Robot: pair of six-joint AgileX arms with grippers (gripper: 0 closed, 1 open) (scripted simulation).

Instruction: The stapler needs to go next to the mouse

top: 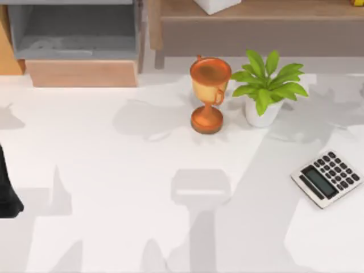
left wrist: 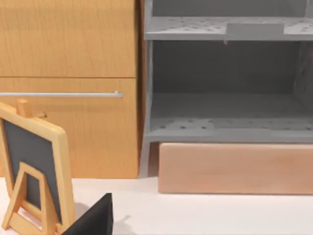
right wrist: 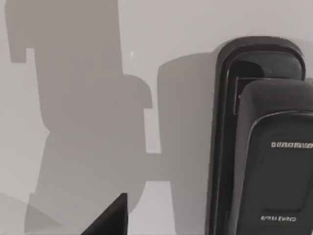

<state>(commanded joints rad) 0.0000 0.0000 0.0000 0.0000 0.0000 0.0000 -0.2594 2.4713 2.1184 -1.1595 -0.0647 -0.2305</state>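
Note:
The stapler [right wrist: 264, 147] is black and slim and lies flat on the white table in the right wrist view, with faint lettering on its upper body. A dark corner of my right gripper [right wrist: 110, 218] pokes into that view's edge, to one side of the stapler and apart from it. The mouse is out of view. My left arm [top: 7, 190] is a dark shape at the table's left edge in the top view. A dark corner of the left gripper [left wrist: 93, 220] shows in the left wrist view.
An orange trophy [top: 209, 94] and a potted plant [top: 266, 85] stand at the back middle. A grey-and-white calculator [top: 327, 178] lies at the right. A grey shelf [top: 74, 28] and a wooden block [top: 79, 73] sit at the back left, with a small chalkboard easel [left wrist: 34, 171] nearby.

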